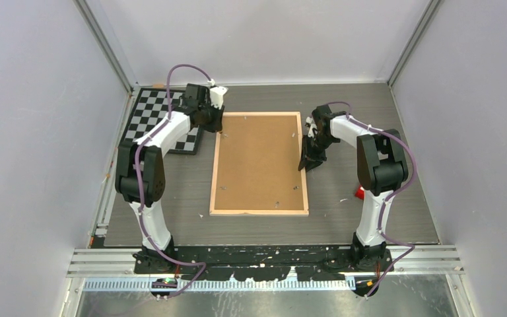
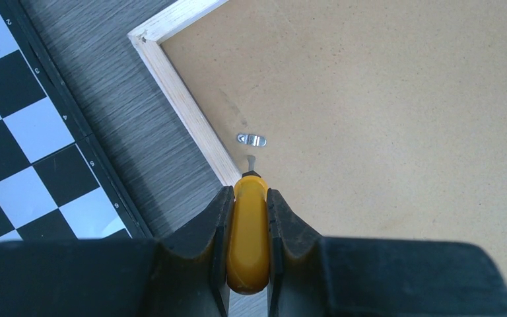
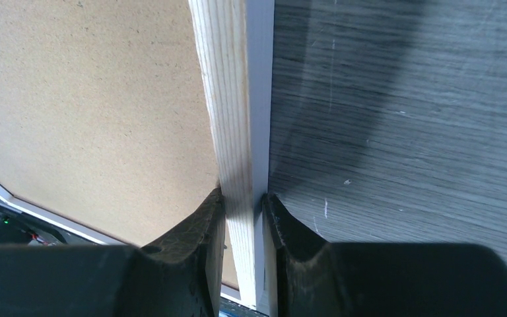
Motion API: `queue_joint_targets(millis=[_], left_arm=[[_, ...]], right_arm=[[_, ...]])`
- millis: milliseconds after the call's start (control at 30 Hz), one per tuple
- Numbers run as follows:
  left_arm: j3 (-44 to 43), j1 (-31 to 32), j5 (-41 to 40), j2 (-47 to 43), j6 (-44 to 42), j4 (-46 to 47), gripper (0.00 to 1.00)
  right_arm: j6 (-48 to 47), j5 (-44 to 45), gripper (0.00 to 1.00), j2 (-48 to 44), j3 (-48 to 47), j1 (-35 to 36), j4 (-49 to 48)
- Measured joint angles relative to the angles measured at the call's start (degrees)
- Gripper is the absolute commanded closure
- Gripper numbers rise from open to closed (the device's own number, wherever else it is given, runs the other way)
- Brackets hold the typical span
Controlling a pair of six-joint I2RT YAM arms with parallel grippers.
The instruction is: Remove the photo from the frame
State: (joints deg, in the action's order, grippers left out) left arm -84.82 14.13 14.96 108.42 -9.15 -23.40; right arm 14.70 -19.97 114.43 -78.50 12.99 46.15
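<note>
Okay, large flat rectangular picture frame [image 1: 257, 212] lies back-up near the middle of the dark grey wood-grain table [image 1: 370, 105]. A pale wood rim [image 2: 183, 111] runs around its brown fibreboard back panel [image 1: 257, 162]. The photo is not visible in any view, only the frame's back shows.

Left gripper [image 2: 249, 198] is at the frame's far-left corner, fingers [image 2: 204, 224] clamped on a yellow rounded plastic tool handle [image 2: 249, 244]. A short grey metal tip [image 2: 251, 162] sticks out of the handle and points at a small silver metal tab [image 2: 251, 139] on the panel, just inside the left rim. The tip is close to the tab; cannot tell if they touch.

Right gripper [image 3: 243, 201] is about midway along the frame's right side, pinched on the rim. One finger is on the panel side, the other on the outer side against the white edge strip [image 3: 259, 99].

Black-and-white checkerboard [image 1: 155, 119] lies flat at the table's far left, beside the frame's far-left corner but apart from it. A small red object [image 1: 360, 193] sits on the table by the right arm, too small to identify.
</note>
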Motion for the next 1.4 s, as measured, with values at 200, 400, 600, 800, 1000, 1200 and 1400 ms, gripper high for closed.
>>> queue_joint_targets(millis=[200,400,600,800,1000,1200,1400], left_arm=[[0.0,0.0,0.98,0.42,0.44,0.92,1.0],[-0.24,-0.02,1.84,1.31,2.49,2.93,1.0],[-0.63,0.0,2.67,2.38,3.89,5.05,1.0],[-1.31,0.0,3.17,3.02,4.33,5.55,1.0],[-2.25,-0.02,4.17,2.89,4.48,3.02,1.0],[-2.27,-0.44,4.87,0.57,4.48,0.11,1.0],[-2.29,-1.95,6.14,-1.95,4.48,-2.75,1.0]], right_arm=[[0.0,-0.04,0.99,0.33,-0.37,0.0,0.42],[0.0,-0.07,1.0,0.5,-0.68,0.0,0.76],[0.0,-0.11,1.0,0.59,-0.72,0.0,0.83],[0.0,-0.02,0.98,0.59,-0.72,0.0,0.83],[0.24,2.01,0.88,0.57,-1.14,0.68,1.16],[-0.46,5.62,0.99,0.72,-2.71,1.86,2.8],[-8.92,9.88,0.99,3.17,-7.96,2.23,6.97]])
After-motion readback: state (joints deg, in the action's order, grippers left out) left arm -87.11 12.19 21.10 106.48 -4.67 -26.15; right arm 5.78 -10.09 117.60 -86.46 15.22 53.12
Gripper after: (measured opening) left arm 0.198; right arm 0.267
